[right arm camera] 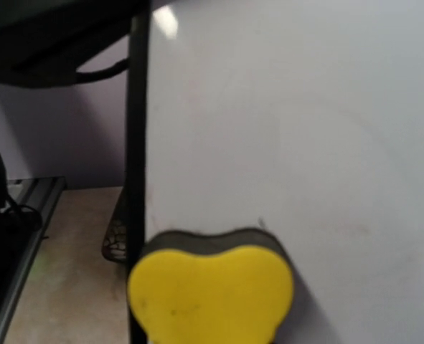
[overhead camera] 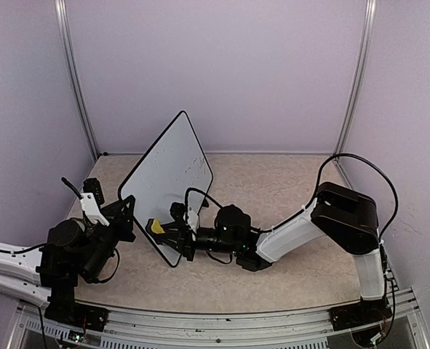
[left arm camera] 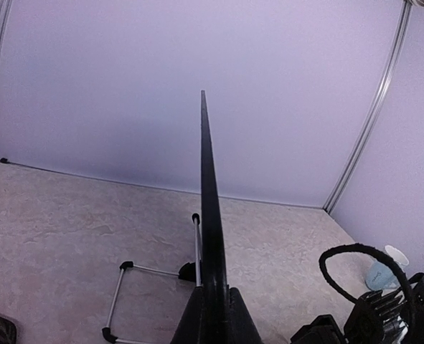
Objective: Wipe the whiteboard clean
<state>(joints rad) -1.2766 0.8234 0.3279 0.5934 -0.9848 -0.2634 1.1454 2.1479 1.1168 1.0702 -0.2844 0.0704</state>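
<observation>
The whiteboard (overhead camera: 167,171) is tilted up off the table, with faint dark handwriting (overhead camera: 198,163) near its right edge. My left gripper (overhead camera: 124,211) is shut on the board's black frame at its lower left. In the left wrist view the whiteboard (left arm camera: 210,236) shows edge-on, rising from my left gripper (left arm camera: 215,304). My right gripper (overhead camera: 168,233) is shut on a yellow sponge eraser (overhead camera: 156,227), which is pressed against the board's lower part. The right wrist view shows the eraser (right arm camera: 210,294) on the white surface (right arm camera: 305,143), beside the black frame (right arm camera: 136,143); my fingers are hidden behind it.
A thin wire stand (left arm camera: 152,270) with black feet lies on the table behind the board. The right arm's cable loop (left arm camera: 355,272) is close on the right. Purple walls with metal posts (overhead camera: 76,80) enclose the table, and a rail (overhead camera: 222,323) runs along the near edge.
</observation>
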